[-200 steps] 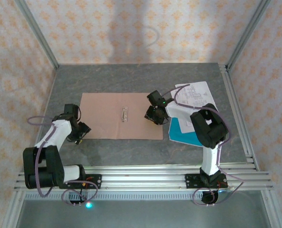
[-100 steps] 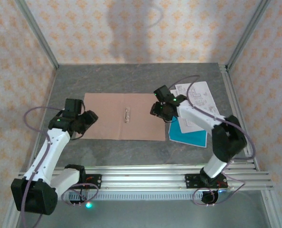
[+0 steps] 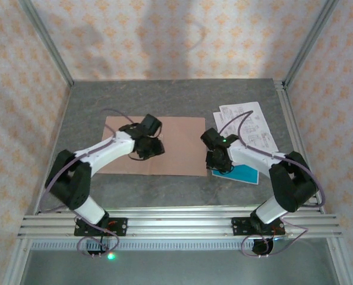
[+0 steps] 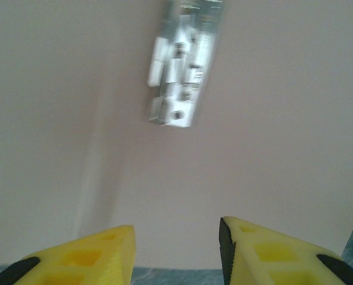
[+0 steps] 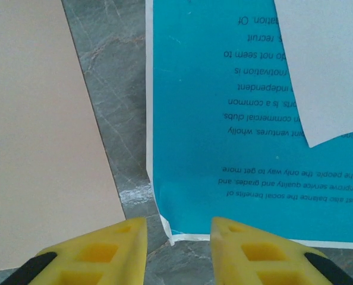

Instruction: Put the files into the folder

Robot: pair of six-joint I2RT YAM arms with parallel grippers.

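Grey counter, patterned walls around. Folder lies open, flat, mid-counter. Your left hand hangs over folder's middle, just short of fastener; fingers partly apart, nothing between. Files lie right of folder, white pages overlapping teal sheet. Your right hand sits above teal sheet's corner, beside folder edge; fingers partly apart, empty.

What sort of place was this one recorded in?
Probably a purpose-built robot test booth, not an office: an aluminium frame edges a grey table, patterned backdrop walls enclose it, with a folder and printed sheets laid out.
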